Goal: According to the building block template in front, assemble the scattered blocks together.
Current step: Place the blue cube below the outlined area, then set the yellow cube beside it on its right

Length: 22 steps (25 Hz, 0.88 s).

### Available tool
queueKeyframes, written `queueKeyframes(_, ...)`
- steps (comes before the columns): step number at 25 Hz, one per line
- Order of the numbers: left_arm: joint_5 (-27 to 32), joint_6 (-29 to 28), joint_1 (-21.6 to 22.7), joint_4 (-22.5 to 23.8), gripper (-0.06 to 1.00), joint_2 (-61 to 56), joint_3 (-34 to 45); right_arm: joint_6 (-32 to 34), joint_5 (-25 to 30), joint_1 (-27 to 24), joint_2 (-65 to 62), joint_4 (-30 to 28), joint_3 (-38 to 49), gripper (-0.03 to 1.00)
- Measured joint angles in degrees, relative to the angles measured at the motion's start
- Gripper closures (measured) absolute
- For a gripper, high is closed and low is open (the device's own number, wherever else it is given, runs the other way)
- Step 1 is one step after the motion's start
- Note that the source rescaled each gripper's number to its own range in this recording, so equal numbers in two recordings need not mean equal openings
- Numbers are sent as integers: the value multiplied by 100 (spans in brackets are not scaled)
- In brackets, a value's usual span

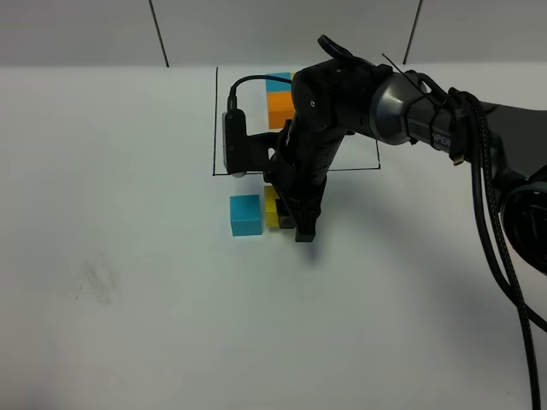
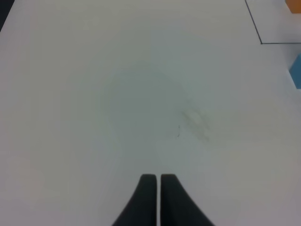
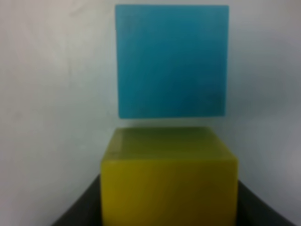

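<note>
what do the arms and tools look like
The right arm is glossy black with a grey metal joint band, white lettering and braided black cables. A black camera box with a looped black cable sits at its wrist. The left tool has two tapered black fingers.

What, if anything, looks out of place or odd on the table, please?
Only a faint grey smudge on the white table, well left of the small blue cube; it looks like a scuff or stain. Nothing seems spilled or damaged.
</note>
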Motion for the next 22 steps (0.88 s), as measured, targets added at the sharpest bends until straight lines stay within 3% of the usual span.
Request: queueKeyframes(22, -5, 0, 0, 392, 94, 0, 0, 197, -197, 0, 103, 25, 0, 39)
